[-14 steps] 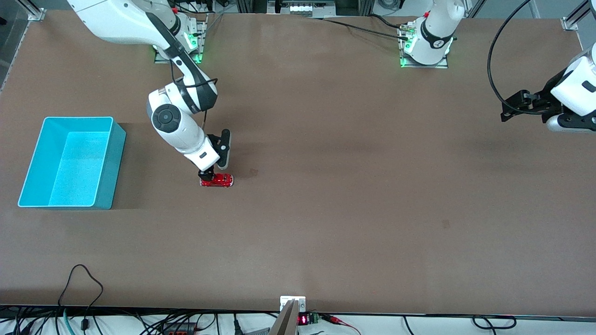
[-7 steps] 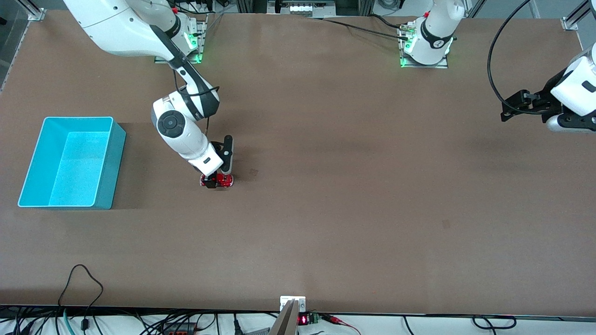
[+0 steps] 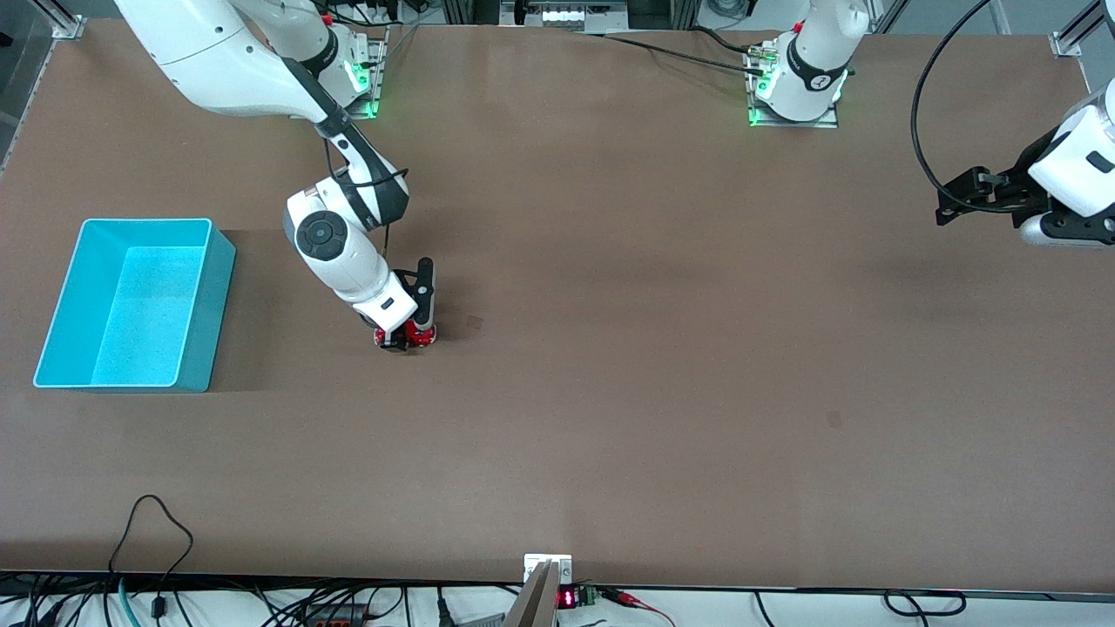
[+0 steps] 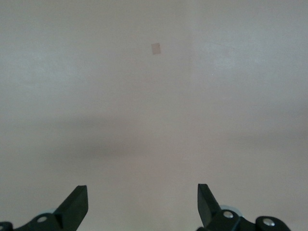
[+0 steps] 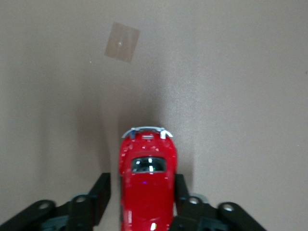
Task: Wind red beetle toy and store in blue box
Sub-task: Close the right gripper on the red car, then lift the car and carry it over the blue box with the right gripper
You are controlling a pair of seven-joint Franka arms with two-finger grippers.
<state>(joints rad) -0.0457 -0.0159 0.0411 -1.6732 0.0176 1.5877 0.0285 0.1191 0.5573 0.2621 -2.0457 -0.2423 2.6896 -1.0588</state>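
Observation:
The red beetle toy [image 3: 416, 336] stands on the brown table near the middle, toward the right arm's end. In the right wrist view the red beetle toy [image 5: 148, 185] sits between my fingers, its silvery bumper pointing away from the wrist. My right gripper [image 3: 402, 338] is down over it and open, one finger [image 5: 98, 197] a small gap from the car's side, the other against it. The blue box [image 3: 209, 313] stands open and empty at the right arm's end. My left gripper [image 3: 948, 207] waits open and empty in the air at the left arm's end, also seen in its wrist view [image 4: 142, 202].
A small tan patch [image 5: 122, 42] marks the table just past the car, also seen in the front view [image 3: 474, 323]. Another patch [image 3: 834, 419] lies toward the left arm's end. Cables run along the table edge nearest the front camera.
My right gripper has come down from beside the car onto it, so its fingers now straddle the car's body. The car and the left arm have not moved.

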